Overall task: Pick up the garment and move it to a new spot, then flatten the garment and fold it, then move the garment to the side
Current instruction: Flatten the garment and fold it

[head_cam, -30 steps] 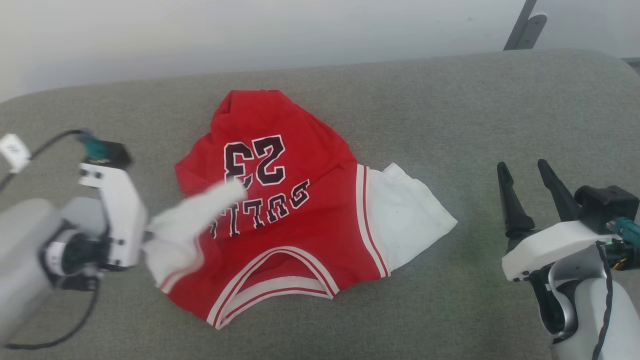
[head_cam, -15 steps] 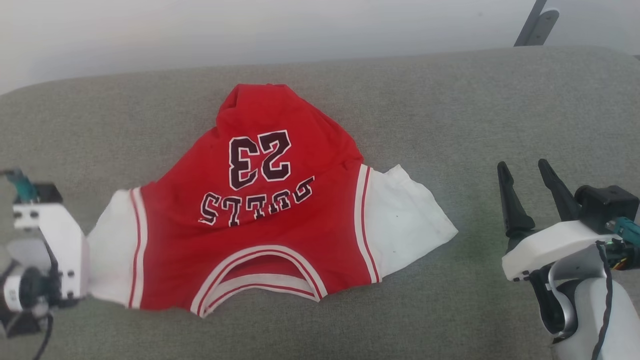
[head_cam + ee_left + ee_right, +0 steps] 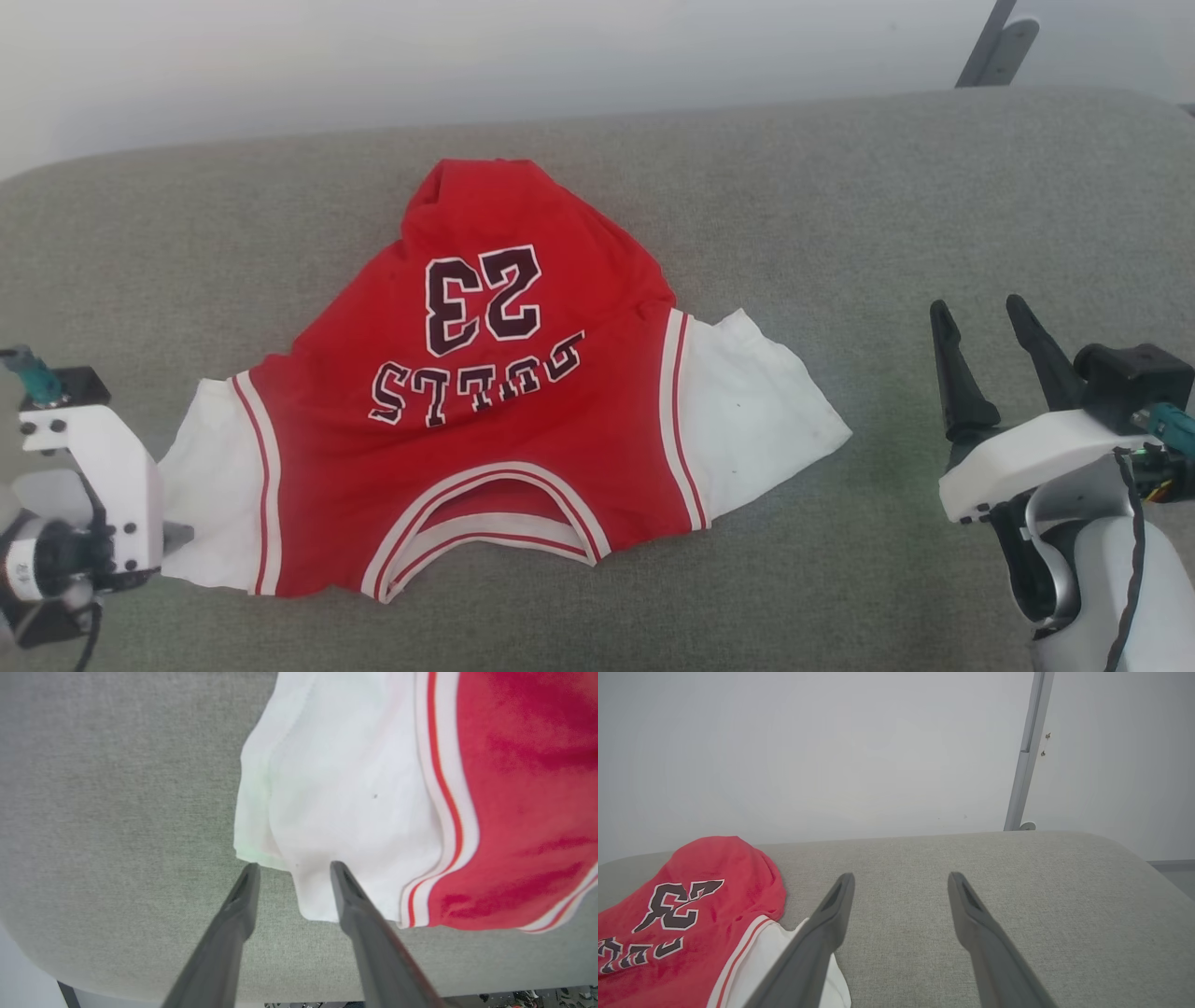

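Observation:
The garment point(image 3: 485, 401), a red jersey with white sleeves and upside-down black lettering, lies spread on the grey cushion, neck opening toward me. Its left white sleeve point(image 3: 345, 788) lies flat just beyond my left gripper point(image 3: 292, 867), which stands open with the sleeve's hem at its fingertips and nothing pinched. In the head view that gripper's white body sits at the lower left beside the sleeve point(image 3: 210, 485). My right gripper point(image 3: 976, 308) is open and empty, well off the right sleeve point(image 3: 756, 411). In the right wrist view, those fingers point(image 3: 840, 905) point over bare cushion, the garment point(image 3: 691, 924) at left.
The grey cushioned surface point(image 3: 887, 215) extends around the jersey, with bare fabric to the right and behind. Its near rounded edge point(image 3: 140, 970) drops off just under my left gripper. A pale wall and a metal post point(image 3: 994, 42) stand behind.
My left gripper drew the white sleeve out to the left from over the lettering until it lay flat, then opened and let it go. The right arm stayed still.

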Controlling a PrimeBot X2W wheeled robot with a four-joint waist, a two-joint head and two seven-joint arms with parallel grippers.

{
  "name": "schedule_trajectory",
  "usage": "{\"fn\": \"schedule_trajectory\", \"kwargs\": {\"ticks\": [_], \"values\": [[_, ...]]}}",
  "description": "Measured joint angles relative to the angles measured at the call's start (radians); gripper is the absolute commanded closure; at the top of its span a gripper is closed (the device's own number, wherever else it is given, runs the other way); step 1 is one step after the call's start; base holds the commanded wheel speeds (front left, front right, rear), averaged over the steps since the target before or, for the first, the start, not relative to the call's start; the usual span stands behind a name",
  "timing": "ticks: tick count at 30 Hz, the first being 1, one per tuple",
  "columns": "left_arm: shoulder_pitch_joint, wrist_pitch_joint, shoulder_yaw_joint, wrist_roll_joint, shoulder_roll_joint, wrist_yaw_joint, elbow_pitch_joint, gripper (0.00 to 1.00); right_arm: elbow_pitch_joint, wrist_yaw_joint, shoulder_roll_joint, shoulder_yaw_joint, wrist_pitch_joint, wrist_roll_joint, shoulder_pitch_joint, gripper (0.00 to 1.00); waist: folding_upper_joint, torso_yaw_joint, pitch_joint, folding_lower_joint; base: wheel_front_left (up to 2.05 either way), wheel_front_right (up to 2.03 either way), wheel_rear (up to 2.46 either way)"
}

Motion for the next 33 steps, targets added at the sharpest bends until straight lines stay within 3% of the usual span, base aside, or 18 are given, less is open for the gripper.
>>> {"fn": "schedule_trajectory", "kwargs": {"ticks": [11,31,32,33], "values": [[-0.027,0.0,-0.01,0.04,0.008,0.006,0.018,0.0,-0.005,0.0,-0.005,0.012,0.011,0.0,0.009,0.0,0.0,0.008,-0.031,0.0,0.0,0.0,0.0],[-0.014,-0.063,-0.002,0.016,-0.128,-0.119,0.33,0.0,-0.068,0.0,-0.046,0.038,0.077,0.003,0.01,0.0,0.0,-0.019,0.023,0.0,0.0,0.0,0.0],[-0.015,-0.059,-0.002,0.014,-0.133,-0.13,0.339,0.42,-0.069,0.0,-0.052,0.047,0.089,0.01,0.01,0.0,0.0,-0.018,0.026,0.0,0.0,0.0,0.0],[-0.017,-0.056,-0.003,0.015,-0.137,-0.141,0.347,0.95,-0.07,0.0,-0.058,0.059,0.1,0.018,0.01,0.0,0.0,-0.016,0.028,0.0,0.0,0.0,0.0]]}}
